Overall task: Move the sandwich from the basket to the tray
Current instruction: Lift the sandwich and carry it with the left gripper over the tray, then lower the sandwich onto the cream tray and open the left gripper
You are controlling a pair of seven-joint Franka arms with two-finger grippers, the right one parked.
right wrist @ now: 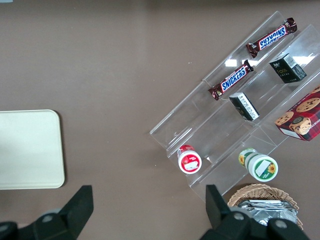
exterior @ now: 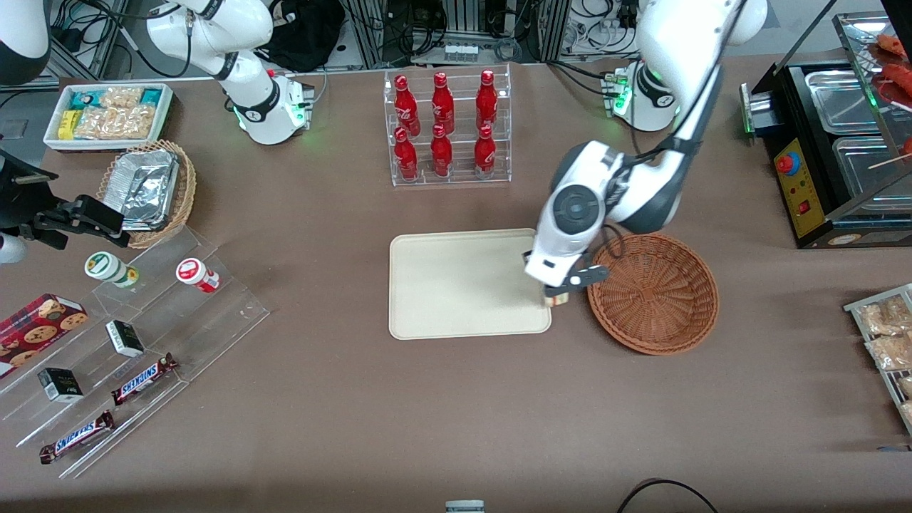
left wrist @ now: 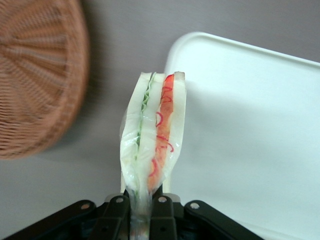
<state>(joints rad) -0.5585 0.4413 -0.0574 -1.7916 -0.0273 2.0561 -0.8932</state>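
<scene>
The gripper's (left wrist: pixel 142 210) two fingers were clenched on one narrow end of the sandwich (left wrist: pixel 152 135), a clear-wrapped wedge that looked light, soft and a little slippery, so it was probably best pinched gently across its flat bread faces as here. Its long axis ran straight out from the fingertips, with the cut edge of green and red filling facing the wrist camera. It hung in the air over the tray's (left wrist: pixel 250 125) rim, between the tray and the basket (left wrist: pixel 35 75).
</scene>
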